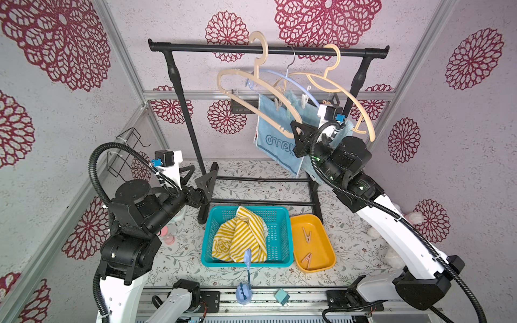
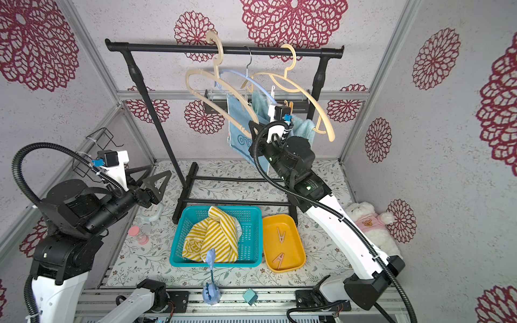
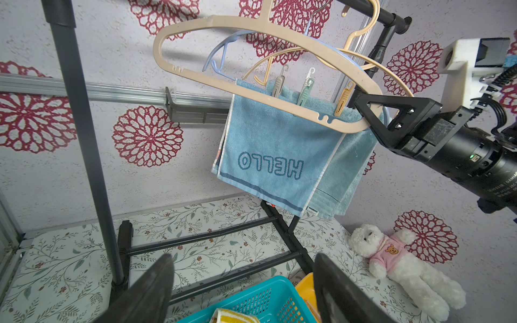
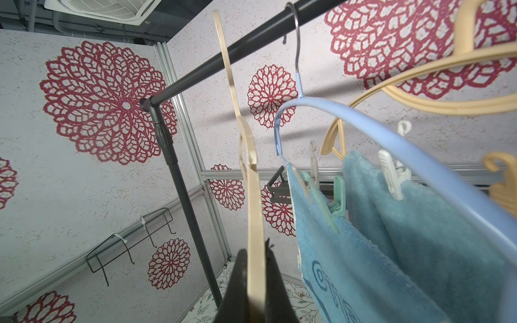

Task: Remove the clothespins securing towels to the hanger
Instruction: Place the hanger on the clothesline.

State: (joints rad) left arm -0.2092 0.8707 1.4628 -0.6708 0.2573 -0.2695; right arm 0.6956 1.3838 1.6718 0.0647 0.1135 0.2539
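Teal basket (image 1: 275, 232) with striped towel (image 1: 240, 237); orange tray (image 1: 324, 240) with two clothespins (image 1: 307, 234).

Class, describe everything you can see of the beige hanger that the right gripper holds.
The beige hanger is flat, matte plastic: a hook, broad curved shoulders, a notched lower bar. It seems to carry nothing. Its hook rises above the black rail, not seated on it; it is held askew, one end pinched in the shut right gripper.
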